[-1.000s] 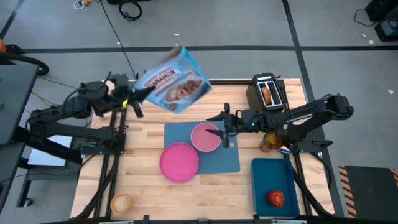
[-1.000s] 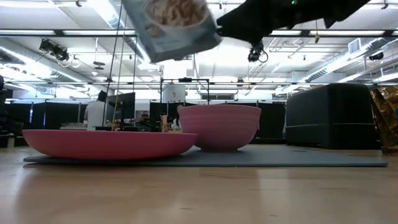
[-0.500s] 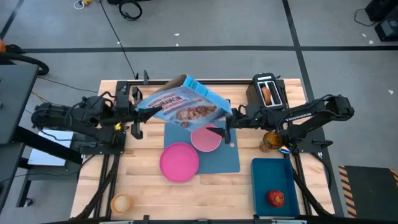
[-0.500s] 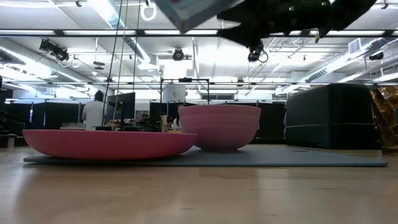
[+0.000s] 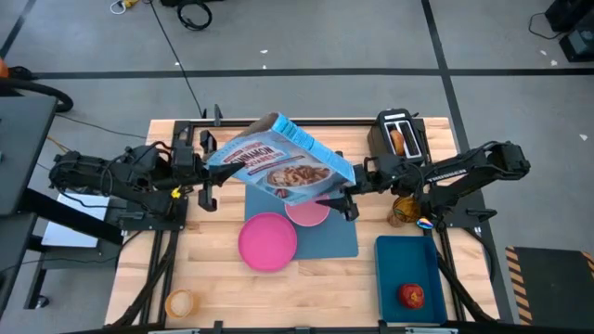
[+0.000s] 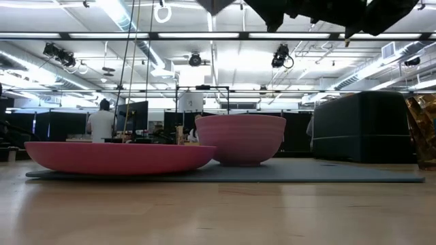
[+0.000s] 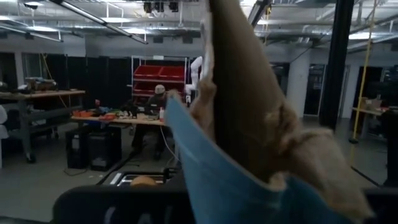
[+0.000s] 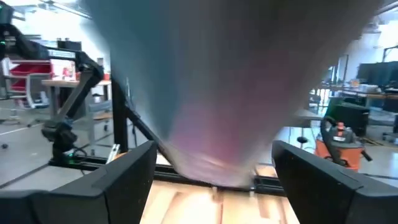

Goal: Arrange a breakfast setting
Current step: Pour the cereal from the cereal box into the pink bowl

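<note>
With plate (image 5: 268, 241) and bowl (image 5: 310, 210) on the mat (image 5: 339, 237) at frame centre, left gripper (image 5: 206, 172) grasps the cereal box (image 5: 278, 167) over the bowl, right gripper (image 5: 350, 201) state indeterminate; apple (image 5: 412, 296), lower right, remains unplaced.

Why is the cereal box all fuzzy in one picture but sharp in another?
In the right wrist view the cereal box sits so close to the camera that it smears into a blue and pink blur. In the high view it is sharp enough to see the cereal pictured on its front, above the pink bowl. In the low view bright ceiling lights leave the arms overhead as dark silhouettes.
</note>
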{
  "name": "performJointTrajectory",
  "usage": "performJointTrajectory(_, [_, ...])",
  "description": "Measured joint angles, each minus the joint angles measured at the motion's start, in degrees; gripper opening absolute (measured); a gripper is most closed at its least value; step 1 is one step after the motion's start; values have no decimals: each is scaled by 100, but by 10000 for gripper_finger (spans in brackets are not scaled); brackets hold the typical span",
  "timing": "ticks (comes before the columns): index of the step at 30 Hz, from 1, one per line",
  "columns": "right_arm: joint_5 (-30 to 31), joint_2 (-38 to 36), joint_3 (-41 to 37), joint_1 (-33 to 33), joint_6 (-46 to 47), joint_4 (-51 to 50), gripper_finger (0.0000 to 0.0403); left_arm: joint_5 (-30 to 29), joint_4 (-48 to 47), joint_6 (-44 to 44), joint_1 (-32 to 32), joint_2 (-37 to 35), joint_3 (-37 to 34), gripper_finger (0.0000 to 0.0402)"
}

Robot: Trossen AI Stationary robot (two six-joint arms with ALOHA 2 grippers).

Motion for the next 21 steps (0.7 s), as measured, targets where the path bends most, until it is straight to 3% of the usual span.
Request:
performJointTrajectory(9, [206, -57, -20, 0, 93, 708, 325, 27, 63, 19, 11, 202, -4, 9])
performJointTrajectory(16, [994, -52, -20, 6, 212, 1105, 319, 12, 668, 313, 17, 521, -1, 9])
performJointTrajectory(21, [1000, -41, -20, 6, 202, 1621, 298, 18, 823, 379, 20, 635, 2, 9])
